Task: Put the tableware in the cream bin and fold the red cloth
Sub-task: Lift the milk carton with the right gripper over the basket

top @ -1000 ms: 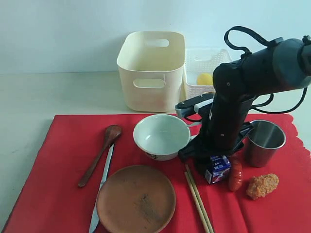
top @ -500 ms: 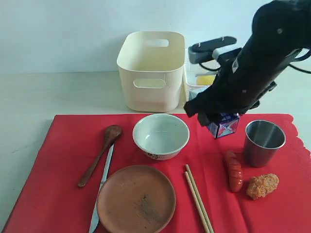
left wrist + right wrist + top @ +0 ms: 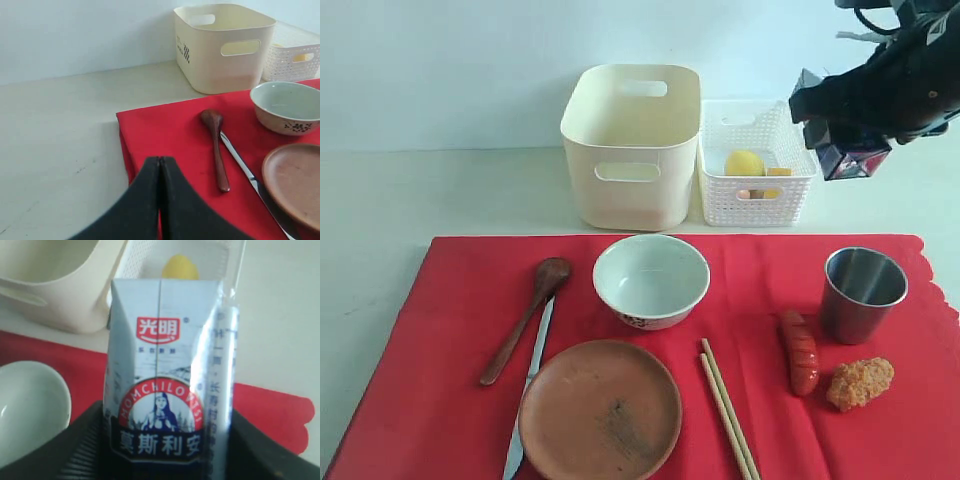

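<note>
Up near the white basket, right pincer is gripping the little blue-white carton; left pincer is clamped shut, empty, over the red cloth edge.

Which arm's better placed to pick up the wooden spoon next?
Left. The left gripper is shut and empty at the cloth's left edge, near the spoon; the right gripper holds a carton up by the white basket.
</note>
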Robot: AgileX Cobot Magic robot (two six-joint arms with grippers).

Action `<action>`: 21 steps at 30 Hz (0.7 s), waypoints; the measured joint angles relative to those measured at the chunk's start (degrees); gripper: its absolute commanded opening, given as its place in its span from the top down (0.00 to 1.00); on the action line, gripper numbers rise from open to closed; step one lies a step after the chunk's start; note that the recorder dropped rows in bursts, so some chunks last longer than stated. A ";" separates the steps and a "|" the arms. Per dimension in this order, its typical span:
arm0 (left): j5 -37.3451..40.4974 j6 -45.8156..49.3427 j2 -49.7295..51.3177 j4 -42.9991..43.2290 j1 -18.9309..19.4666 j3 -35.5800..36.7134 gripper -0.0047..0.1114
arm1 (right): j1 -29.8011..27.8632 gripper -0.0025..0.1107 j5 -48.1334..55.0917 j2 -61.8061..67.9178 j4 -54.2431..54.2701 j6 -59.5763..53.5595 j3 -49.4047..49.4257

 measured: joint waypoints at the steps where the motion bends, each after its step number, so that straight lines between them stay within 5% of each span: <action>1: 0.00 0.00 0.00 0.00 0.00 0.00 0.96 | -0.84 0.98 -0.75 0.72 0.43 -0.58 -0.53; 11: 0.00 0.00 0.00 0.00 0.00 0.00 0.96 | -6.83 0.98 -7.59 19.33 23.30 -21.60 -14.57; 16: 0.00 0.00 0.00 0.00 0.00 0.00 0.96 | -6.83 0.98 -10.13 32.45 48.29 -44.96 -23.70; 21: 0.00 0.00 0.00 0.00 0.00 0.00 0.96 | -6.83 0.98 -10.74 39.91 54.79 -51.66 -31.41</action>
